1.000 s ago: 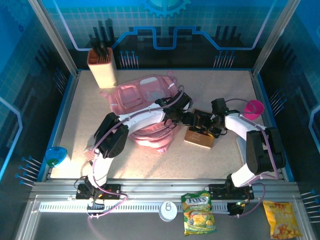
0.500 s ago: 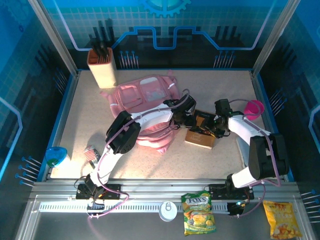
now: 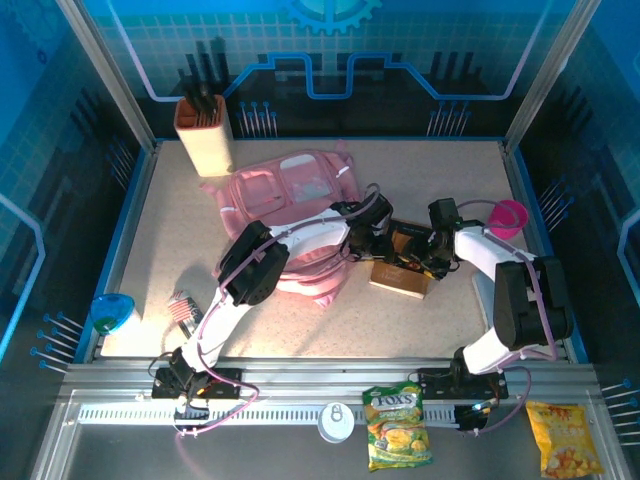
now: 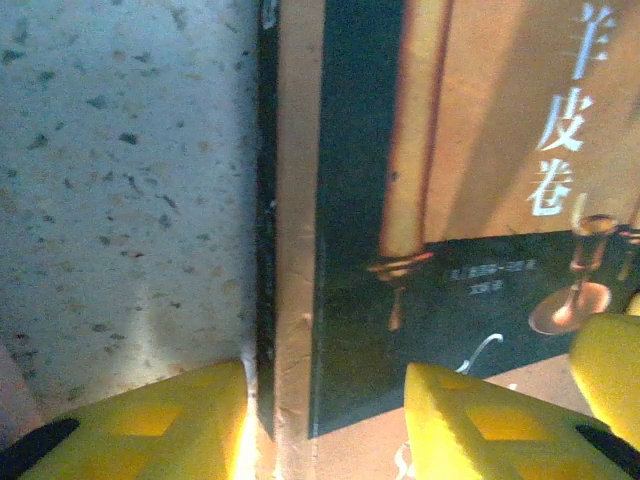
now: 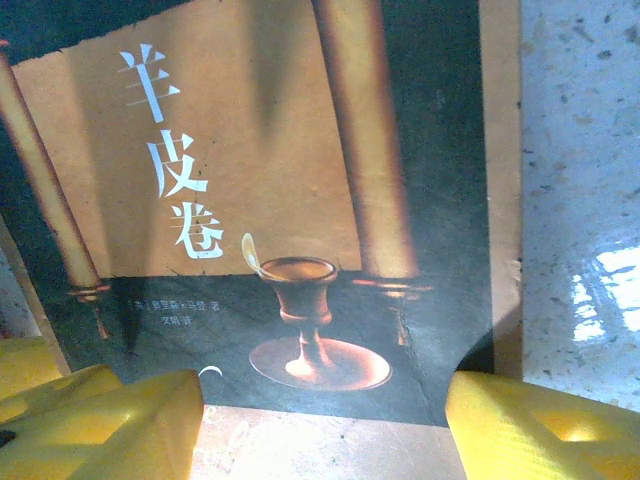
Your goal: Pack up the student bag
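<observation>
Blue-lit enclosure (image 3: 320, 60) of circuit-patterned panels and aluminium posts, around a speckled beige table (image 3: 450, 170). On its far-left middle, just before a tan holder (image 3: 205, 140) of dark handles: the student bag (image 3: 285, 190), flat, translucent pockets up and side by side, long axis roughly left to right, right end slightly farther back; near part crumpled; top end impossible to tell. Just right of it, flat, a brown-and-black book (image 3: 398, 282) with Chinese title. Left gripper (image 4: 322, 392) narrowly parted astride the book's edge, one finger over table, one over cover. Right gripper (image 5: 325, 400) spread wide over the cover, holding nothing. Pink bowl (image 3: 508, 218) by the right edge, blue bowl (image 3: 112, 312) by the left.
</observation>
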Controlling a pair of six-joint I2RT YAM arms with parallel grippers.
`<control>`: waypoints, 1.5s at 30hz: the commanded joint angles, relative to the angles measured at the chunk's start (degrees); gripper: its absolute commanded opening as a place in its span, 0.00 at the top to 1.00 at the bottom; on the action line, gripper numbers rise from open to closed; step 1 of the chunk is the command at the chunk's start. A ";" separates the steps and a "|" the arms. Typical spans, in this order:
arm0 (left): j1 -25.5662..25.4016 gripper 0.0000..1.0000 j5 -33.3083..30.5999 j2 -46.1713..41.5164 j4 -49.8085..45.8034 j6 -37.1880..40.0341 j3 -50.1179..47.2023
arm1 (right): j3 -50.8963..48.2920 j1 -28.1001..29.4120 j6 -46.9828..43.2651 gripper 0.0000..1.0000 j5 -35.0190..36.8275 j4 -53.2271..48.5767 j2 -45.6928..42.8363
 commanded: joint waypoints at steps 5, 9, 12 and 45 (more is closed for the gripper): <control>-0.42 0.54 7.65 2.48 -0.15 -2.71 1.81 | -1.81 -1.69 1.24 0.32 -2.88 0.17 2.78; -0.16 0.56 11.38 1.77 0.30 -3.54 2.84 | -2.93 -2.56 2.26 0.33 -4.66 1.54 2.74; 0.23 0.58 14.49 -0.63 1.66 -4.22 2.73 | -3.92 -3.39 3.13 0.34 -6.38 3.04 2.54; 1.14 1.00 14.60 -11.99 10.81 -8.09 -8.31 | -9.66 -6.37 7.40 0.37 -14.55 14.50 -3.47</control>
